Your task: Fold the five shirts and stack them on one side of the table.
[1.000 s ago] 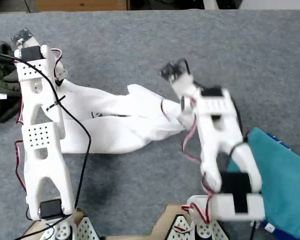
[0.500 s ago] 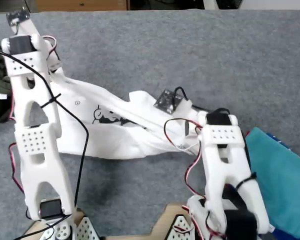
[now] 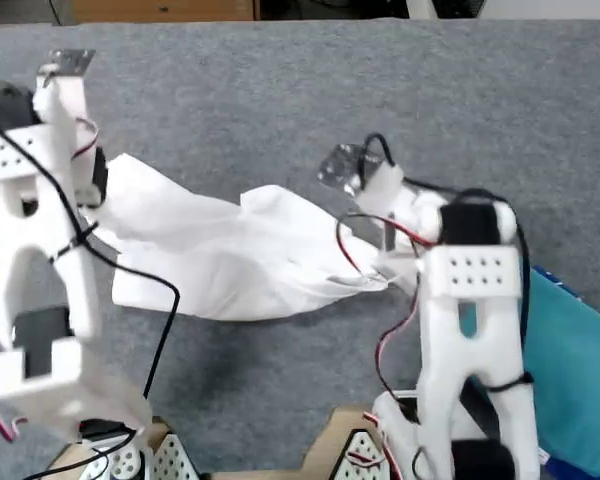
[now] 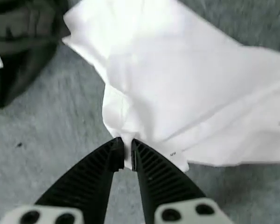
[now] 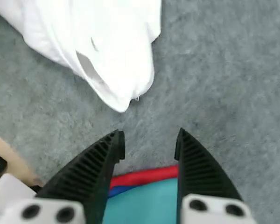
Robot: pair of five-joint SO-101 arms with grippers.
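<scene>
A white shirt lies crumpled across the middle of the grey table. My left gripper is shut on an edge of the white shirt, holding it up at the shirt's left end, where the left arm stands in the high view. My right gripper hangs open above the carpet, a short way off a loose corner of the shirt, with nothing between its fingers. In the high view the right arm stands at the shirt's right end.
A dark green garment lies bunched beside the white shirt's left end. A teal folded shirt with a red and blue edge lies at the right front of the table. The far edge of the table is bare grey carpet.
The left arm has pulled its end of the shirt towards the front, bunching the cloth. The right gripper has let go of the shirt and lifted off its right end.
</scene>
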